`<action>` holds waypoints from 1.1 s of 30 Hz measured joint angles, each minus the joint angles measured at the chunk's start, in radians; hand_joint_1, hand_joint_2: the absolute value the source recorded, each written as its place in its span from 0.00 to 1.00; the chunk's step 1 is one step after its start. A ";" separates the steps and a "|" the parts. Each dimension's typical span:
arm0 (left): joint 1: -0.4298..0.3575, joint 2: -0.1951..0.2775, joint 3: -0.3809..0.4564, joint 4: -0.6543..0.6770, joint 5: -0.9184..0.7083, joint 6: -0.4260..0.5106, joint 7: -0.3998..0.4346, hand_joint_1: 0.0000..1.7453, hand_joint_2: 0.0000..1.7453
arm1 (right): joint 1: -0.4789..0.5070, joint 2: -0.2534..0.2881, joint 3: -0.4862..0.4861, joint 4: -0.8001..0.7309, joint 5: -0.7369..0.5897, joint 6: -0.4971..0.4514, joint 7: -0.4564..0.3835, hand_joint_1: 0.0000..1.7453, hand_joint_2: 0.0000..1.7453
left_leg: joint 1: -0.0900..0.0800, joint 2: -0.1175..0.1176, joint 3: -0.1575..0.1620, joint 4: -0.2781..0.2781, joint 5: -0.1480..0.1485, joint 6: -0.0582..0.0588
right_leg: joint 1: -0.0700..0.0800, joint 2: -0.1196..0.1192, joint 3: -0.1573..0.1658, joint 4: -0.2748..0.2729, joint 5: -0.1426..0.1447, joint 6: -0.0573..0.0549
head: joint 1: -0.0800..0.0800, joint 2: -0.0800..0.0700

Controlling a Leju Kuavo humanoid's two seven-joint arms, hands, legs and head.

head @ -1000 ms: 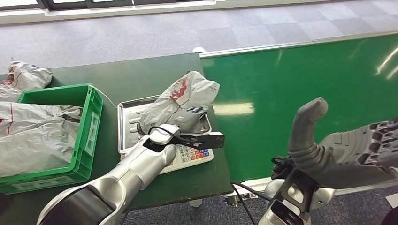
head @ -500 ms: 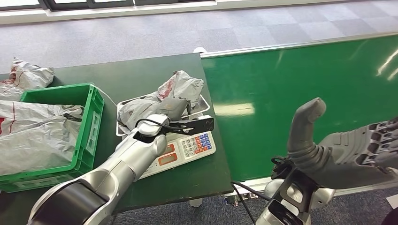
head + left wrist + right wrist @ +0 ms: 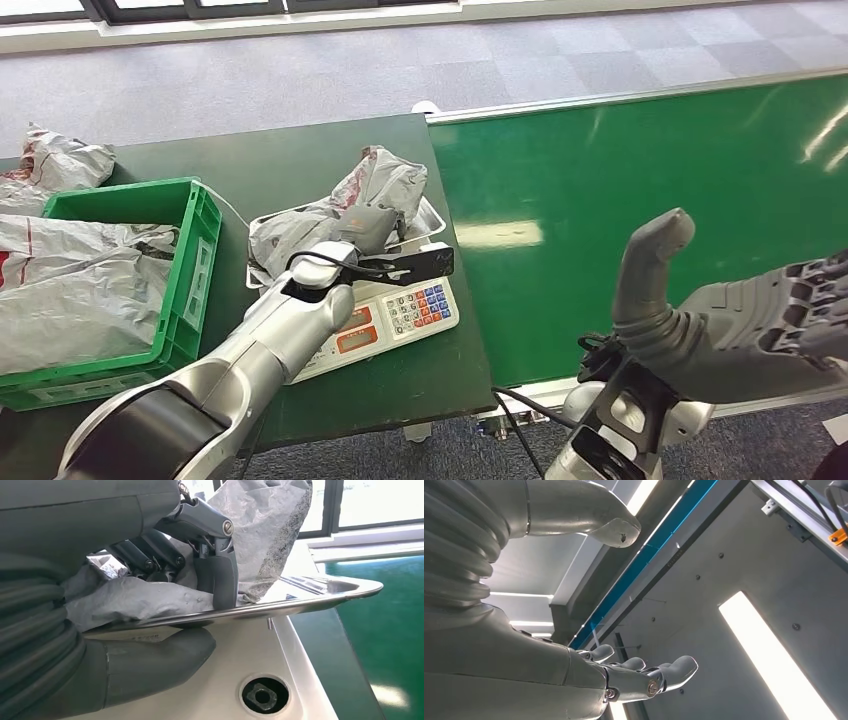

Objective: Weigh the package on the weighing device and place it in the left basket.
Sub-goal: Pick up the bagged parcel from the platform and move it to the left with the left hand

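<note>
Gripping the package (image 3: 385, 185) at frame centre, my left hand (image 3: 368, 228) holds it on the scale (image 3: 400, 312) tray for weighing; my right hand (image 3: 745, 320) waits, fingers spread wide.

A crumpled grey plastic mailer package with a red mark (image 3: 372, 190) lies bunched up on the shiny steel pan of the white weighing scale with coloured keys (image 3: 400, 310), its far end puffed upward. The left hand (image 3: 368, 232) grips its near part. The green plastic basket (image 3: 192, 262) sits just left of the scale, holding similar grey bags.
</note>
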 joint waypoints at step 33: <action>0.011 0.024 0.144 -0.020 0.068 0.061 -0.086 0.00 1.00 | 0.000 0.000 0.008 0.012 -0.028 0.000 0.000 0.00 1.00 | 0.000 0.000 -0.006 0.000 0.002 -0.001 | 0.000 0.000 -0.006 0.000 0.001 -0.001 | 0.000 0.000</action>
